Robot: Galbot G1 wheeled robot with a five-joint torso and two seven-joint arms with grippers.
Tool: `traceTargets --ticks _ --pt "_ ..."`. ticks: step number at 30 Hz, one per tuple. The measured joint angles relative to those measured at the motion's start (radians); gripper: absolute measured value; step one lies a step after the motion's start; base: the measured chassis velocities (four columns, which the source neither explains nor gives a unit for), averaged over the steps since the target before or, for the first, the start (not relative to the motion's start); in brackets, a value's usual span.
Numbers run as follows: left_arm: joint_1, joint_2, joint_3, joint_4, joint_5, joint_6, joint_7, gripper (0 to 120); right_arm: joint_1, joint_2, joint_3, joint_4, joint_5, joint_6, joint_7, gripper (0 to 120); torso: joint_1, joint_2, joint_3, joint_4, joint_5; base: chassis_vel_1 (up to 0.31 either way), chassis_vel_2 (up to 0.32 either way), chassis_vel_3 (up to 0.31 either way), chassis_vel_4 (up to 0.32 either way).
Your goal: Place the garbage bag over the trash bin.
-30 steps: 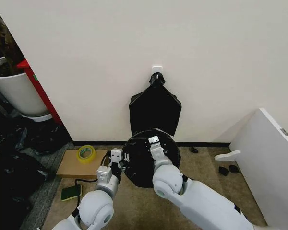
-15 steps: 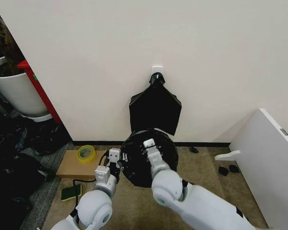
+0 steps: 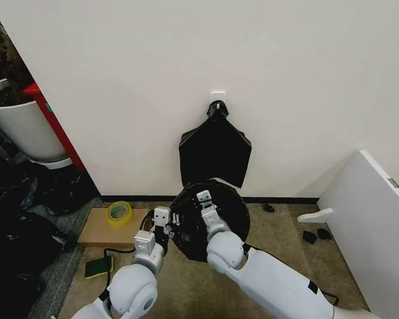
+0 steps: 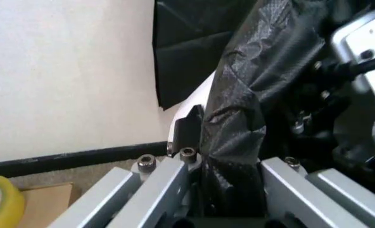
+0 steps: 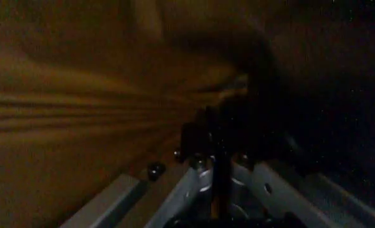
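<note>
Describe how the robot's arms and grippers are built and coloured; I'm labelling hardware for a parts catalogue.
Both arms have glossy white rounded shells with bulbous joints. The left gripper and right gripper are boxy silver-grey metal blocks on black mounts. In the left wrist view the fingers are flat brushed-aluminium bars with hex bolts. A black cable runs beside the left wrist.

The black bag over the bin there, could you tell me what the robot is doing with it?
The robot is lining the trash bin with the garbage bag. The left gripper pinches the bag's edge at the bin's left rim, and the right gripper reaches into the bag's mouth. A separate flat black bundle hangs on the wall behind.
</note>
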Motion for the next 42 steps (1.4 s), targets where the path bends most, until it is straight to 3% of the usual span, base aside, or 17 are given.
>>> traceTargets --ticks 9,13,15,19,20,22,34,39,42 --pt "-0.007 -0.002 0.015 0.004 0.003 0.002 0.000 0 0.013 0.000 -0.002 -0.030 0.024 -0.062 0.035 0 0.000 0.000 0.000 0.0000 0.0001 0.000 0.000 0.000 0.000" --pt "-0.007 -0.003 0.016 0.019 0.012 -0.001 0.001 0 0.007 -0.025 0.008 0.051 0.066 -0.050 0.034 0 0.000 0.000 0.000 0.0002 0.0001 0.000 0.000 0.000 0.000" --pt "-0.007 -0.003 0.016 0.023 0.015 -0.003 0.002 0 -0.010 -0.053 0.008 0.164 0.172 -0.104 0.068 0 0.000 0.000 0.000 0.0001 0.0000 0.000 0.000 0.000 0.000" --pt "-0.008 -0.002 0.015 0.024 0.016 -0.004 0.002 0 -0.025 -0.069 0.007 0.232 0.246 -0.156 0.101 0 0.000 0.000 0.000 0.0001 0.0001 0.000 0.000 0.000 0.000" --pt "-0.008 -0.001 0.014 0.024 0.017 -0.006 0.003 0 -0.055 -0.091 0.011 0.317 0.365 -0.239 0.150 0 0.000 0.000 0.000 0.0000 0.0000 0.000 0.000 0.000 0.000" --pt "-0.008 0.000 0.013 0.022 0.018 -0.006 0.003 0 -0.077 -0.102 0.015 0.343 0.444 -0.270 0.182 0 0.000 0.000 0.000 -0.0001 0.0001 0.000 0.000 0.000 0.000" --pt "0.008 0.018 -0.008 -0.011 0.022 -0.006 0.004 0 -0.097 -0.111 -0.023 0.248 0.398 -0.272 0.194 0 0.000 0.000 0.000 0.0000 0.0002 0.000 0.000 0.000 0.000" --pt "0.028 0.023 -0.011 -0.038 0.031 -0.010 0.010 0 -0.062 -0.098 -0.041 0.160 0.309 -0.274 0.160 0 0.000 0.000 0.000 0.0001 0.0001 0.000 0.000 0.000 0.000" --pt "0.040 0.023 -0.010 -0.048 0.048 -0.017 0.015 0 -0.042 -0.077 -0.025 0.094 0.224 -0.222 0.116 0 0.000 0.000 0.000 0.0002 0.0002 0.000 0.000 0.000 0.000"
